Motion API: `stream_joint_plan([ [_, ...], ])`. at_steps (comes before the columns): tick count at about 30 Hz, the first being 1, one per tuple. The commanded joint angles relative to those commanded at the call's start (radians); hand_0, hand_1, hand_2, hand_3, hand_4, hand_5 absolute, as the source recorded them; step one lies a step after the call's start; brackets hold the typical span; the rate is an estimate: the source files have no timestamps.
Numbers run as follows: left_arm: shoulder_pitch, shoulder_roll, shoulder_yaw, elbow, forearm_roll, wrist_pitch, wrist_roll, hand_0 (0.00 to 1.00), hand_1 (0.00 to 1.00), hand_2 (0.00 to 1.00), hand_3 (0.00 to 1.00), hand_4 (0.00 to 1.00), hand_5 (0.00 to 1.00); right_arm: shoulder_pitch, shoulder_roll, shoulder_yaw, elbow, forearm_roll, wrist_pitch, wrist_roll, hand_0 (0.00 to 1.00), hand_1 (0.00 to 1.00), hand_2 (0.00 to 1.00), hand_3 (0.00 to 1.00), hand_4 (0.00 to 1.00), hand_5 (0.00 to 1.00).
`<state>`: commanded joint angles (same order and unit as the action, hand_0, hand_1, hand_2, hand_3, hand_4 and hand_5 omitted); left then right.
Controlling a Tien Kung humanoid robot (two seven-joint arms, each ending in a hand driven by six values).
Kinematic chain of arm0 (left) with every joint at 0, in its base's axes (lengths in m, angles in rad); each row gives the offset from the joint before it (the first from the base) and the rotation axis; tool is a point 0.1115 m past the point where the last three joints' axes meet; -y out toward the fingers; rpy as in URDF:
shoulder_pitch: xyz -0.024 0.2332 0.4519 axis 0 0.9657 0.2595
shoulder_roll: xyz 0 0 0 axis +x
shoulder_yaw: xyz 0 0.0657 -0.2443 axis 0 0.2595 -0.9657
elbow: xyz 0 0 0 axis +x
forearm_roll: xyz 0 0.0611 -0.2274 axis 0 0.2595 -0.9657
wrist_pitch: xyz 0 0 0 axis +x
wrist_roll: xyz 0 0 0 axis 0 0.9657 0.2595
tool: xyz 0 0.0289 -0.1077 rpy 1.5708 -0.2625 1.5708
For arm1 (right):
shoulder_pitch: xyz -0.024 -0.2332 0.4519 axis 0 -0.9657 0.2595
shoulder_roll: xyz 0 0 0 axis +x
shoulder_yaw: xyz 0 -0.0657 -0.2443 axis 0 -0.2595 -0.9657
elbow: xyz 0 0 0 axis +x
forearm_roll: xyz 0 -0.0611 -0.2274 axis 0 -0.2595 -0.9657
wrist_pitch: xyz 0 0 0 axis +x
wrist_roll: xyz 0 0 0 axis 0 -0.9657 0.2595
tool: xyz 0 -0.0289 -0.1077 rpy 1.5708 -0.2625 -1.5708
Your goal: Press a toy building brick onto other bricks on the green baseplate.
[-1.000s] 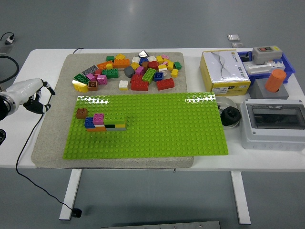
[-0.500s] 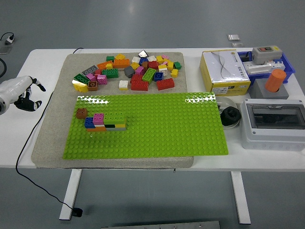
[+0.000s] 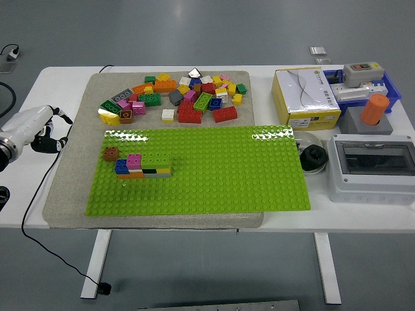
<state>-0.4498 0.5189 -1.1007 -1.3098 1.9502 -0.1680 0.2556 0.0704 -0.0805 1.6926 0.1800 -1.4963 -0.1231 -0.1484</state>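
The left hand [image 3: 40, 133] is hovering low over the table's left edge, its white-shelled back turned upward and its dark fingers [image 3: 53, 142] curling loosely underneath, holding nothing. To its right, well apart, the green baseplate [image 3: 214, 175] is lying on a grey mat [image 3: 65, 188]. The stacked bricks [image 3: 144, 164] are sitting on the baseplate's end nearest the hand. Beyond and to the right of the hand, a pile of loose bricks [image 3: 178, 97] is resting on the mat.

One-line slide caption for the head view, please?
Left hand hovers left of green baseplate bearing small brick stack.
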Motion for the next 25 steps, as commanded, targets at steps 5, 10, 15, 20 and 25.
stream_joint_plan([
  [5,-0.023,-0.038,0.049,0.02,0.001,0.057,-0.041,0.157,0.002,0.099,0.697,0.587,0.002,0.002,-0.005,0.006,0.0,-0.004,0.003,0.003,0.62,0.394,0.59,0.695,0.652,0.892],
  [10,-0.046,-0.067,0.077,0.073,-0.02,0.141,-0.131,0.158,0.002,0.099,0.696,0.581,0.002,0.006,-0.011,0.011,0.0,-0.013,0.007,0.004,0.62,0.393,0.584,0.697,0.653,0.886],
  [15,-0.045,-0.066,0.077,0.11,-0.048,0.177,-0.188,0.158,0.002,0.1,0.707,0.576,0.002,0.006,-0.015,0.015,0.0,-0.016,0.011,0.002,0.621,0.396,0.586,0.699,0.651,0.886],
  [20,-0.041,-0.051,0.088,0.13,-0.094,0.171,-0.243,0.16,0.002,0.1,0.711,0.575,0.002,0.008,-0.016,0.009,0.0,-0.012,0.012,-0.002,0.623,0.396,0.59,0.698,0.652,0.891],
  [25,-0.04,-0.033,0.101,0.146,-0.115,0.164,-0.272,0.16,0.002,0.1,0.711,0.575,0.002,0.01,-0.015,0.002,0.0,-0.01,0.013,-0.006,0.623,0.396,0.59,0.698,0.652,0.891],
])
